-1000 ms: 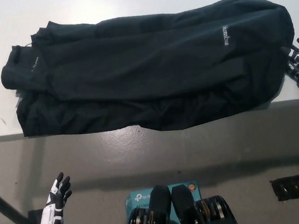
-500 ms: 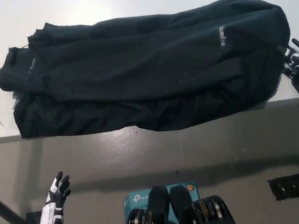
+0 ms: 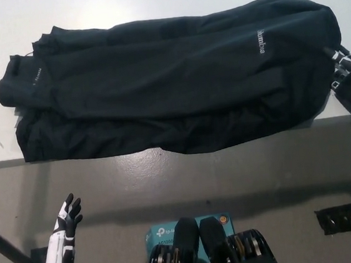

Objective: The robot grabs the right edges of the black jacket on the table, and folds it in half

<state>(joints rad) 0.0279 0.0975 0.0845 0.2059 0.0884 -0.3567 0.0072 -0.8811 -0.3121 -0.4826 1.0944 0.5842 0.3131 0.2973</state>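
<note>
The black jacket (image 3: 170, 82) lies spread wide across the white table (image 3: 149, 2), its lower hem at the table's front edge. White lettering shows near its right end. My black right hand (image 3: 345, 71) is at the far right, up against the jacket's right edge; its grip is hidden against the dark cloth. My white left hand (image 3: 66, 234) rests low at the lower left, below the table and well away from the jacket, open with its fingers apart.
The table's front edge (image 3: 102, 152) runs across the middle of the picture, with grey floor below it. A blue box (image 3: 167, 230) sits on the floor at the bottom middle. A black table foot (image 3: 338, 218) stands at the lower right.
My right hand has moved a little left, onto the jacket's right edge. The left hand has risen slightly. The view shifted slightly at first.
</note>
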